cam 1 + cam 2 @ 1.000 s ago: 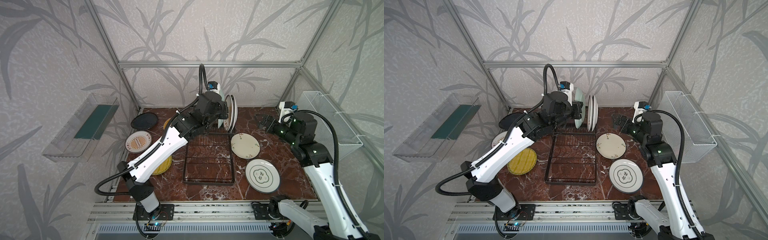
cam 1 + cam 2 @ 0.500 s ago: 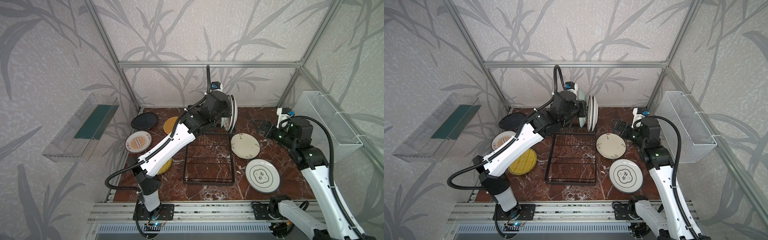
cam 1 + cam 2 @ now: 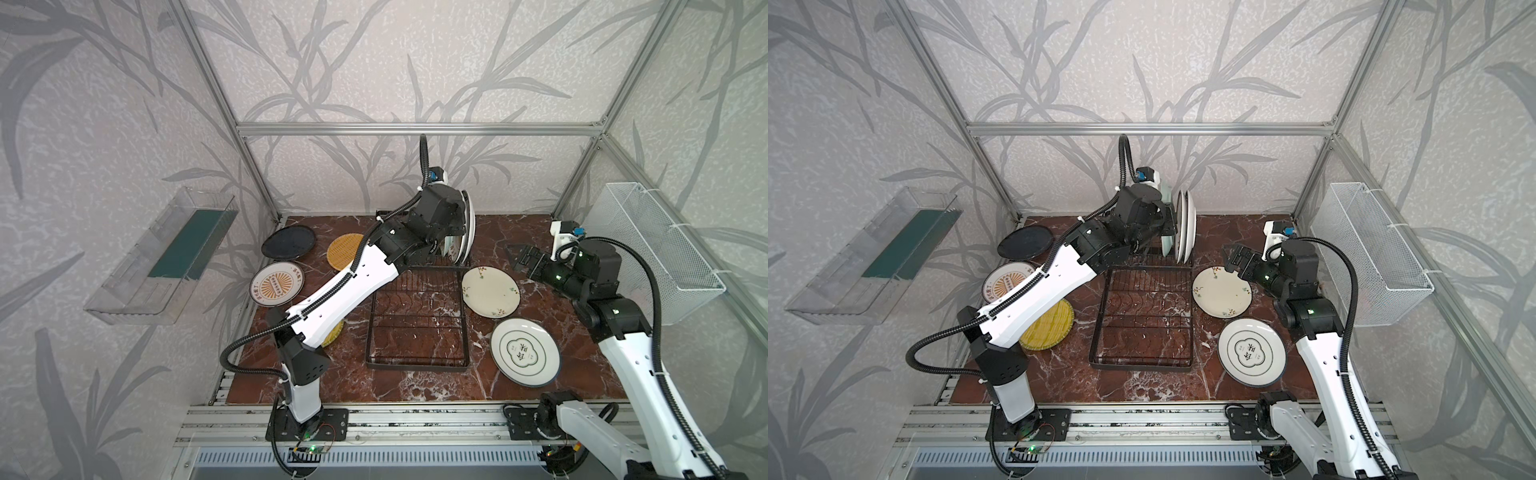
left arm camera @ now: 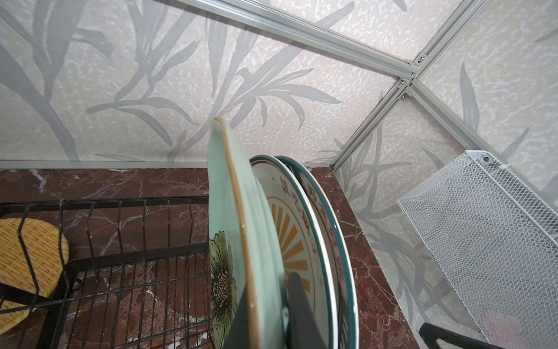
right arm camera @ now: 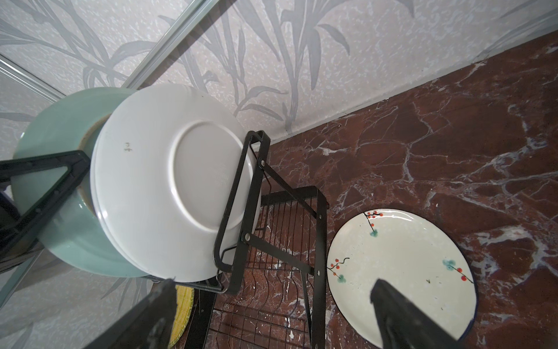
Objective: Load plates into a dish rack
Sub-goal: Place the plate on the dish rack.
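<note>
Firmly, left gripper [image 4: 268, 317] clamps upright teal plate [image 4: 225, 196].

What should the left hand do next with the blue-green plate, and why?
Probably ease the teal plate straight down into the dish rack. The left hand is shut on its rim and holds it upright beside the two plates already standing there. It looks a little higher than them.

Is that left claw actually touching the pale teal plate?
Touching. The left wrist view shows the left gripper clamped on both faces of the pale teal plate.
</note>
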`<control>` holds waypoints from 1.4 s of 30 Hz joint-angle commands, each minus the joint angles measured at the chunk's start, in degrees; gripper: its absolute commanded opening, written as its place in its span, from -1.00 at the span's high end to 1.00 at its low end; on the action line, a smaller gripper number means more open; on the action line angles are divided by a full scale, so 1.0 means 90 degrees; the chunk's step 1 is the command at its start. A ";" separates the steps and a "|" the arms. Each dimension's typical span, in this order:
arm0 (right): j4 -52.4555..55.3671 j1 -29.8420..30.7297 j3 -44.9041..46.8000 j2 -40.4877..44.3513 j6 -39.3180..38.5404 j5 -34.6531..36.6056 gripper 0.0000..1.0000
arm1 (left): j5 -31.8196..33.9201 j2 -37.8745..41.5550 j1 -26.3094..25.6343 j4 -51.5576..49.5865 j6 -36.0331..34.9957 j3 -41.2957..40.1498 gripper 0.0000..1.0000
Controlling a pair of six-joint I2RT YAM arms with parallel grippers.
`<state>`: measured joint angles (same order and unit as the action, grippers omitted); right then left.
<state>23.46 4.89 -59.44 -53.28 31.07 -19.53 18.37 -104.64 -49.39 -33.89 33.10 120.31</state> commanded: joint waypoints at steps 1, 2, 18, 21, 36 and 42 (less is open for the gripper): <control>-0.0275 -0.0034 0.0097 0.0073 0.0101 -0.0201 -0.98 | 0.0343 0.0057 -0.0009 0.0612 0.0010 0.0518 1.00; -0.0300 -0.0039 0.0134 0.0070 0.0130 -0.0225 -0.98 | 0.0411 0.0053 -0.0029 0.0636 -0.0103 0.0608 1.00; -0.0420 -0.0045 0.0330 0.0053 0.0229 -0.0300 -0.98 | 0.0480 0.0365 -0.0089 0.1067 -0.0013 0.0229 1.00; -0.0420 -0.0045 0.0345 0.0059 0.0225 -0.0301 -0.98 | 0.0449 0.0387 -0.0089 0.1059 0.0071 0.0117 1.00; -0.0472 -0.0045 0.0442 0.0068 0.0259 -0.0345 -0.98 | 0.0354 0.0446 -0.0089 0.1080 0.0269 -0.0248 1.00; -0.0473 -0.0054 0.0481 0.0080 0.0249 -0.0340 -0.98 | 0.0224 0.0434 -0.0089 0.1193 0.0203 -0.0347 1.00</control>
<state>20.75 4.64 -55.64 -53.28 33.19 -21.63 19.68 -104.31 -49.89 -29.56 34.54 116.33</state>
